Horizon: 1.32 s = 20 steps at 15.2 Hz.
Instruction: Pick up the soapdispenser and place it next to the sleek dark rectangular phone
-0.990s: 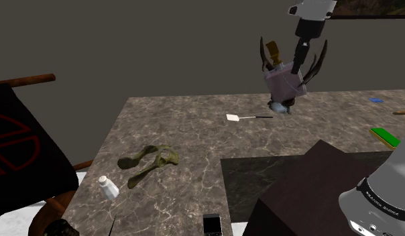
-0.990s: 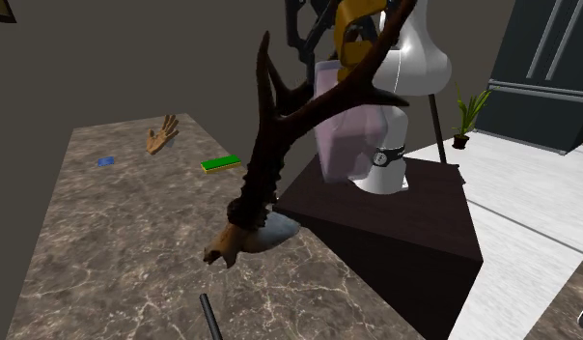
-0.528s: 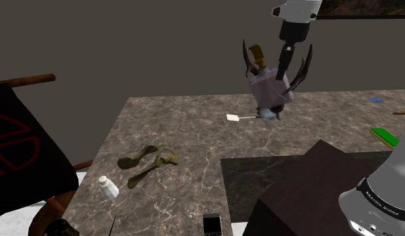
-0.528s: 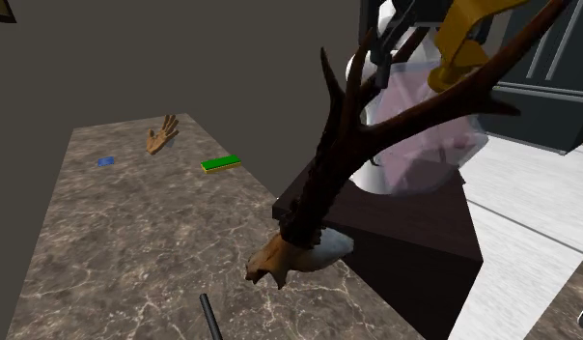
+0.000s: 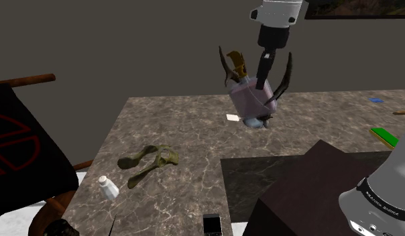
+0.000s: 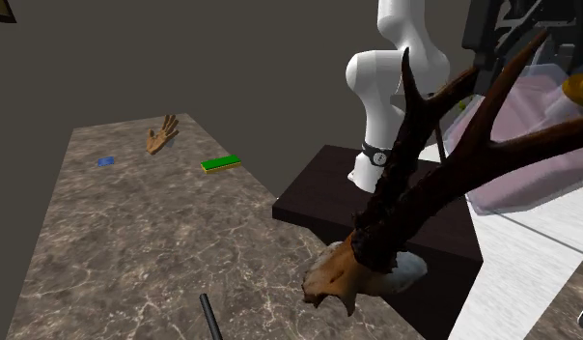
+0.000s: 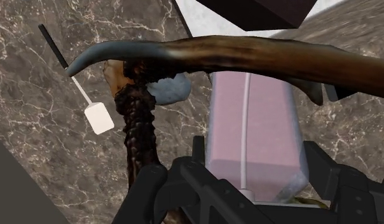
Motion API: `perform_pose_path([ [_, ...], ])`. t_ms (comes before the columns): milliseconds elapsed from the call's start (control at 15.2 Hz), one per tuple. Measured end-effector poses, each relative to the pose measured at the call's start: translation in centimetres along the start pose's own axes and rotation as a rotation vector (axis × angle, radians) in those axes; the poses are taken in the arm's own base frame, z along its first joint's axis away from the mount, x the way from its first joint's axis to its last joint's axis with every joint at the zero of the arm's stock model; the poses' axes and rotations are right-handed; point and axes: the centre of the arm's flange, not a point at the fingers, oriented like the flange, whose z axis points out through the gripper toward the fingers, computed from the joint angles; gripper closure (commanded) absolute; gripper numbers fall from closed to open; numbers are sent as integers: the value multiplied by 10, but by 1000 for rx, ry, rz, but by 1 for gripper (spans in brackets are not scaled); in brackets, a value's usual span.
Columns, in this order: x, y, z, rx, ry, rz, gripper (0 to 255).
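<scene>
My gripper (image 5: 261,88) is shut on the soap dispenser (image 5: 247,100), a pale pink translucent bottle with a gold pump (image 5: 236,66), held tilted above the far part of the marble table (image 5: 194,134). In the wrist view the fingers (image 7: 148,188) clasp the dispenser (image 7: 251,133) on both sides. A dark brown antler mount (image 5: 285,74) with a pale skull base (image 5: 256,123) hangs around the dispenser. It looms large in the second exterior view as the antler mount (image 6: 415,193), in front of the dispenser (image 6: 531,145). The dark rectangular phone (image 5: 212,224) lies at the table's near edge.
On the table lie a white spatula (image 5: 233,117) with its black handle (image 7: 52,44), an olive bone-like piece (image 5: 149,164), a small white shaker (image 5: 107,188), a green block (image 5: 383,136) and a wooden hand (image 6: 162,133). The dark stand (image 6: 376,203) sits beside the table.
The gripper has carried the dispenser toward the shoulder view's left, over the spatula's end. The antler mount has travelled along with it.
</scene>
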Motion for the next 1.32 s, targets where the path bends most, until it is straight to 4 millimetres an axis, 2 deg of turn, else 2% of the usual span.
perform_pose_path([
  [990, 91, -175, 1, -1, 1, 0, 255],
  [1122, 95, -183, 8, 0, 0, 0, 255],
  [1320, 97, -186, 23, 0, 0, 1, 255],
])
